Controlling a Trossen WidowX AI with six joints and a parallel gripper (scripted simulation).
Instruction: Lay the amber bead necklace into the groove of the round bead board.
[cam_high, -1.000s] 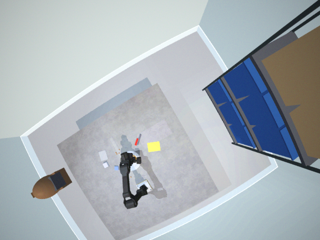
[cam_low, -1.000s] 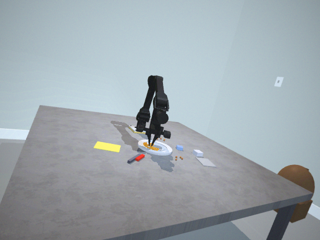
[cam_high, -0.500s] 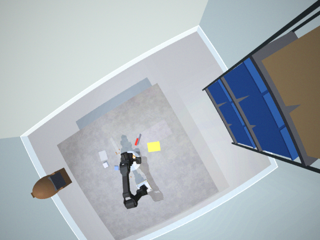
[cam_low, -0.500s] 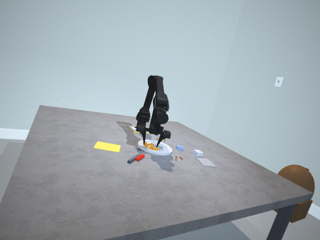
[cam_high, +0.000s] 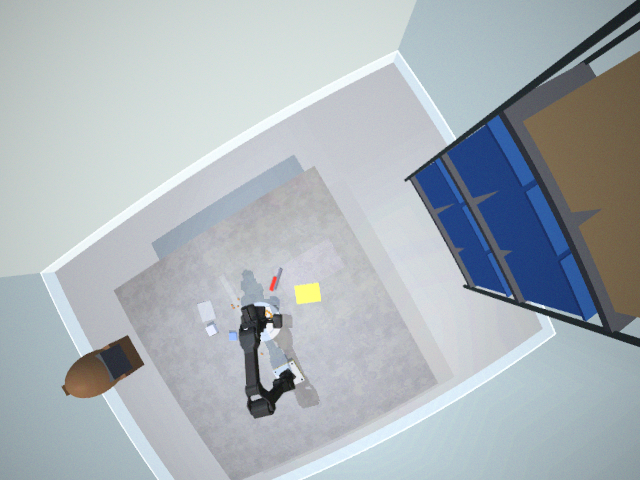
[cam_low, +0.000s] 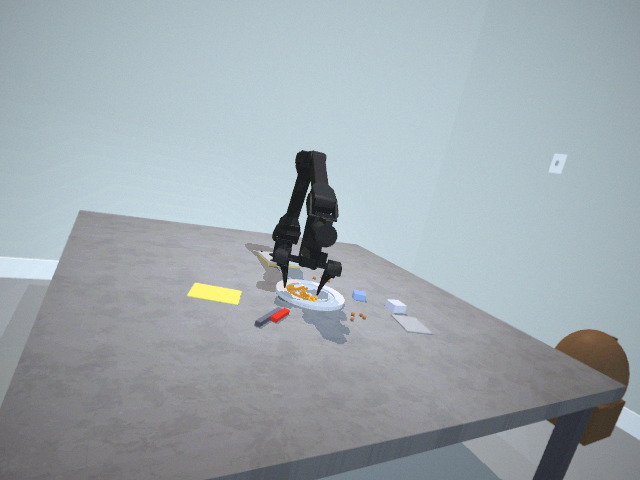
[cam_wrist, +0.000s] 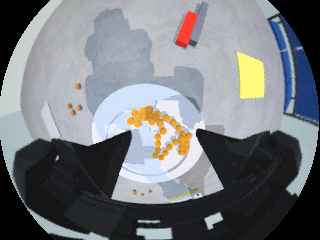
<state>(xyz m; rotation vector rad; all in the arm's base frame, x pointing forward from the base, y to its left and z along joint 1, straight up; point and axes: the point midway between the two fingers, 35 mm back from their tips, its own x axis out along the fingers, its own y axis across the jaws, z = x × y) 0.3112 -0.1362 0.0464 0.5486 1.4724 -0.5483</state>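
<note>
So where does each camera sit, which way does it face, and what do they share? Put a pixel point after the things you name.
Top: high overhead, looking down at the table (cam_high: 361, 351); the whole arm shows.
Exterior: off the table's side, facing the arm from across the bead board (cam_low: 338, 305) (cam_wrist: 107, 165); arm and open jaws show.
Wrist: on the arm, looking past both jaws onto the amber necklace (cam_low: 299, 293) (cam_wrist: 182, 142).
Exterior and wrist share board and necklace.

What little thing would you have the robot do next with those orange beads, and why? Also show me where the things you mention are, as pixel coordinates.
I'd probably lower the open gripper (cam_high: 264, 319) (cam_low: 301, 291) (cam_wrist: 164, 132) slightly and pinch one outer strand of the amber necklace (cam_low: 301, 293) (cam_wrist: 183, 143), to draw it toward the groove. The beads lie bunched and looped inside the round board (cam_high: 269, 327) (cam_low: 337, 303), not following its ring, and nothing is between the fingers.
</note>
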